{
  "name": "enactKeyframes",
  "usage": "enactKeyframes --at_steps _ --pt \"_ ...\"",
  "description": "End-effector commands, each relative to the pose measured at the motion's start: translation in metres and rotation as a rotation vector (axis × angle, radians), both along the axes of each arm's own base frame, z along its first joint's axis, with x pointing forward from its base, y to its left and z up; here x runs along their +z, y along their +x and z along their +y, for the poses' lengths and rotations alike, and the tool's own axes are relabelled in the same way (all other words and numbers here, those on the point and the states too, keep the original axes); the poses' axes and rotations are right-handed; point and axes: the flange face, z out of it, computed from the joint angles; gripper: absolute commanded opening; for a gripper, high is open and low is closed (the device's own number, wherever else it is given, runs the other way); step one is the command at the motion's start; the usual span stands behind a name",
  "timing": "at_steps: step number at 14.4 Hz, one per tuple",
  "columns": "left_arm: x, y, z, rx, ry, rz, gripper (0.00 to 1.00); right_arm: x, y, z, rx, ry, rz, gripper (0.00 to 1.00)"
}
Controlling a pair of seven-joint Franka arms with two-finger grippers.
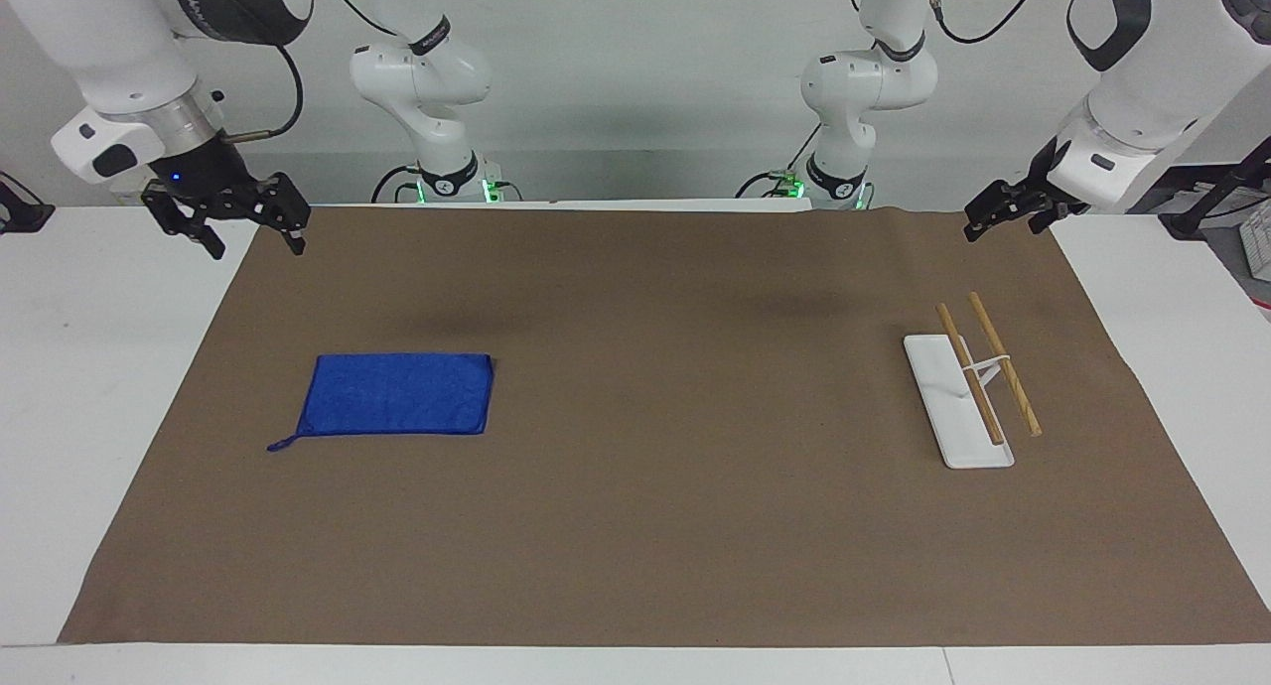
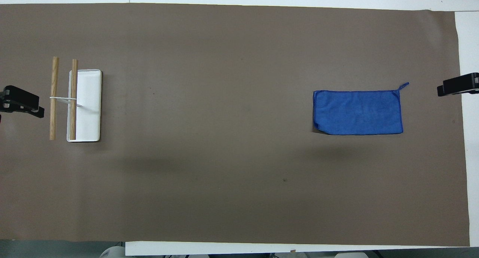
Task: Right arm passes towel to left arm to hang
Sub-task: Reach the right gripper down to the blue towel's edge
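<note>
Brown paper mat (image 1: pixel 655 506) covers the desk (image 1: pixel 89 387). The blue towel (image 1: pixel 397 394) lies flat toward the right arm's end, the wooden-barred rack (image 1: pixel 978 387) toward the left arm's. Right hand (image 1: pixel 253 240) hangs released; left hand (image 1: pixel 978 226): released too.

robot lab: white arms (image 1: pixel 422 79) mounted at brown-covered table (image 1: pixel 635 526)

Plain pale grey wall (image 1: pixel 635 89), long white table (image 1: pixel 89 387), large brown paper sheet (image 1: pixel 675 486) covering its middle, soft even light
</note>
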Motion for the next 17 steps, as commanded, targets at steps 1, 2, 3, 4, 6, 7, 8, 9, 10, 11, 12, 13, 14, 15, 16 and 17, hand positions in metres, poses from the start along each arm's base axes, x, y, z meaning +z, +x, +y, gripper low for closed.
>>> enactKeyframes --at_steps 1,2,3,4,6,7,8,9,10,11,12,13,14,15,16,17 --pt "0.000 -0.004 0.002 -0.001 0.004 -0.013 1.00 0.001 0.001 -0.003 0.011 -0.017 0.013 0.99" --pt "0.000 -0.004 0.002 -0.001 0.004 -0.013 1.00 0.002 0.001 -0.002 0.012 -0.018 0.011 0.99" --pt "-0.001 -0.004 0.002 -0.001 0.004 -0.011 1.00 0.001 0.001 -0.003 0.011 -0.019 0.014 0.99" --pt "0.000 -0.004 0.002 -0.001 0.004 -0.013 1.00 -0.004 0.003 -0.002 0.012 -0.019 0.019 0.99" --pt "0.000 -0.004 0.003 0.001 0.004 -0.013 1.00 -0.015 0.009 -0.004 0.008 -0.018 0.022 0.99" --pt "0.000 -0.004 0.002 -0.001 0.004 -0.013 1.00 -0.024 0.014 -0.004 0.005 -0.019 0.024 0.99" --pt "0.000 -0.004 0.002 -0.001 0.004 -0.013 1.00 -0.043 0.018 -0.002 0.010 -0.019 0.034 0.99" --pt "0.000 -0.004 0.002 -0.001 0.004 -0.013 1.00 -0.062 0.023 0.000 0.013 -0.019 0.028 0.99" --pt "0.000 -0.004 0.002 -0.001 0.004 -0.013 1.00 -0.091 0.026 0.003 0.015 -0.014 0.030 0.99" --pt "0.000 -0.004 0.002 -0.001 0.004 -0.013 1.00 -0.114 0.027 0.004 0.017 -0.013 0.012 0.99" --pt "0.000 -0.004 0.002 -0.001 0.004 -0.013 1.00 -0.140 0.029 0.005 0.018 -0.016 0.004 0.99" --pt "0.000 -0.004 0.002 -0.001 0.004 -0.013 1.00 -0.166 0.031 0.005 0.018 -0.018 -0.003 0.99" --pt "0.000 -0.004 0.002 -0.001 0.005 -0.013 1.00 -0.190 0.032 0.005 0.019 -0.021 -0.011 0.99" --pt "0.000 -0.004 0.002 -0.001 0.004 -0.013 1.00 -0.211 0.031 0.004 0.019 -0.024 -0.023 0.99" --pt "0.000 -0.004 0.002 -0.001 0.004 -0.013 1.00 -0.233 0.027 0.005 0.023 -0.026 -0.027 0.99" --pt "0.000 -0.004 0.002 -0.001 0.004 -0.013 1.00 -0.252 0.023 0.005 0.026 -0.028 -0.030 0.99"
